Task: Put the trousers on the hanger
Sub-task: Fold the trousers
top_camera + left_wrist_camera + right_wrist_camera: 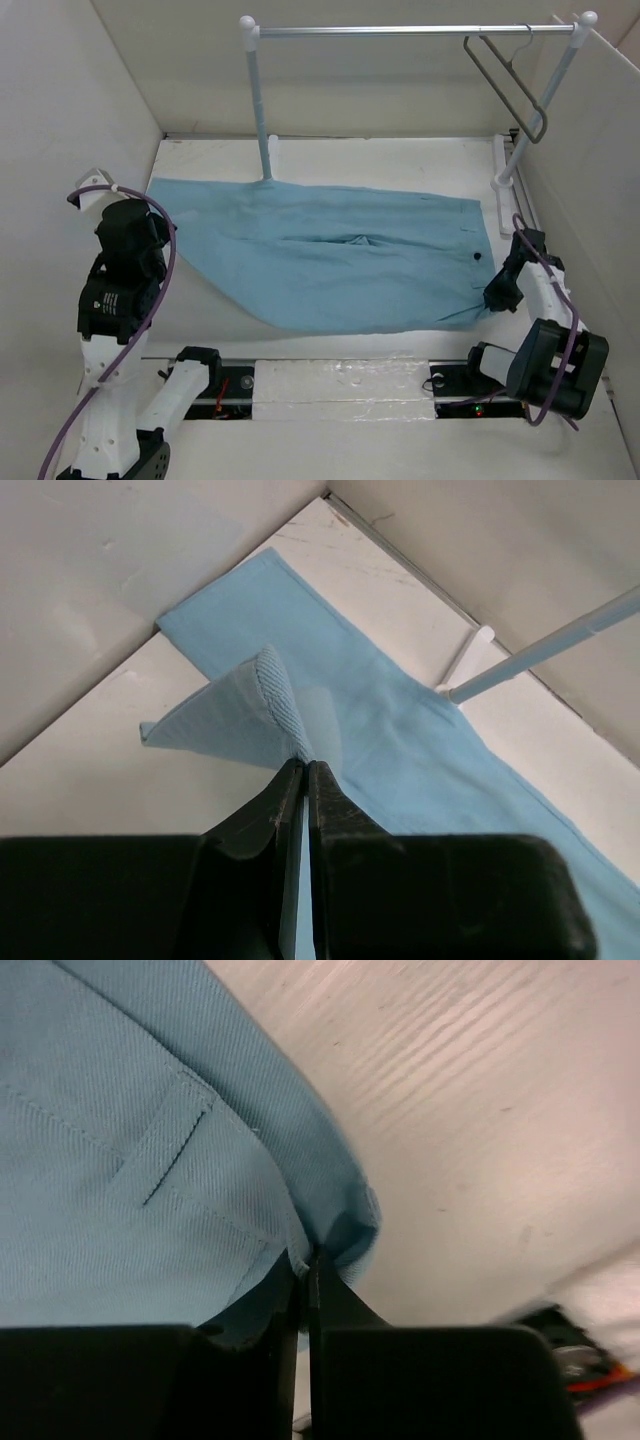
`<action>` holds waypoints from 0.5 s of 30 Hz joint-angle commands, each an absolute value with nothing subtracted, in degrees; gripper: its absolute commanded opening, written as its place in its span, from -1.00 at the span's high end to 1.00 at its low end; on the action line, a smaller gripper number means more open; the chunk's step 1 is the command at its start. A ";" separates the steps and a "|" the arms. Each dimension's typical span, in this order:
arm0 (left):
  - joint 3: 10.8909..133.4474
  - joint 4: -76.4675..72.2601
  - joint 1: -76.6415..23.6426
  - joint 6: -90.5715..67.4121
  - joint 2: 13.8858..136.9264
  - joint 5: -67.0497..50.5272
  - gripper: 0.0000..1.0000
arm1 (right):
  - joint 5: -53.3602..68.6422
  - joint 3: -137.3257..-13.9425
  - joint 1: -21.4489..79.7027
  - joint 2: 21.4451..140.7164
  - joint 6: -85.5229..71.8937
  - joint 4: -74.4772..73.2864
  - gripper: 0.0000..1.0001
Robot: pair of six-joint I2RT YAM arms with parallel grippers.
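A: Where did the trousers lie?
B: The trousers (340, 260) were spread across the middle of the top view on the white table (400, 160). The legs ran toward the left of the frame. The waistband was at the right, and its dark button (477, 257) showed near the right edge of the cloth.
A: And the hanger?
B: The hanger (510, 80) hung by its hook from the white rail (410, 30) at the upper right of the frame, well apart from the cloth.
A: What did the left gripper have?
B: In its wrist view the left gripper (305, 767) had its jaws pinched together on a corner of the cloth. That corner stood lifted and folded over at the centre of the frame.
A: The right one?
B: The right gripper (306, 1260) was clamped just as tightly on the trousers' edge at the lower centre of its view, beside a stitched tab (165, 1150). In the top view that grip sat at the cloth's lower right corner.
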State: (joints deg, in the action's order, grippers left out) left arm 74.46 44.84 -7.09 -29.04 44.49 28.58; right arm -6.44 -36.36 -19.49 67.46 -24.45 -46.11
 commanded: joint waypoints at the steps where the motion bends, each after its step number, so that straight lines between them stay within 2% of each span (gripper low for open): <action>1: 78.05 44.03 -7.38 -28.65 45.00 30.23 1.00 | -17.65 -44.19 -22.92 62.51 -21.04 -54.98 0.93; 3: 77.78 44.03 -7.38 -28.74 45.26 31.02 1.00 | -21.51 -48.40 -27.84 58.82 -16.46 -57.29 0.96; 4: 77.44 43.86 -7.38 -28.74 45.44 32.33 1.00 | -21.10 -50.08 -34.47 53.93 -10.78 -57.91 0.96; 7: 78.30 44.56 -7.38 -28.92 45.79 33.74 1.00 | -18.99 -52.20 -38.13 51.95 -6.96 -58.27 0.94; 11: 76.82 44.21 -7.38 -29.44 45.88 37.26 1.00 | -18.89 -57.03 -37.62 55.36 -1.94 -58.98 0.92; 15: 69.55 40.53 -7.38 -30.06 46.40 38.93 1.00 | -21.97 -59.85 -30.51 58.26 -1.14 -54.51 0.87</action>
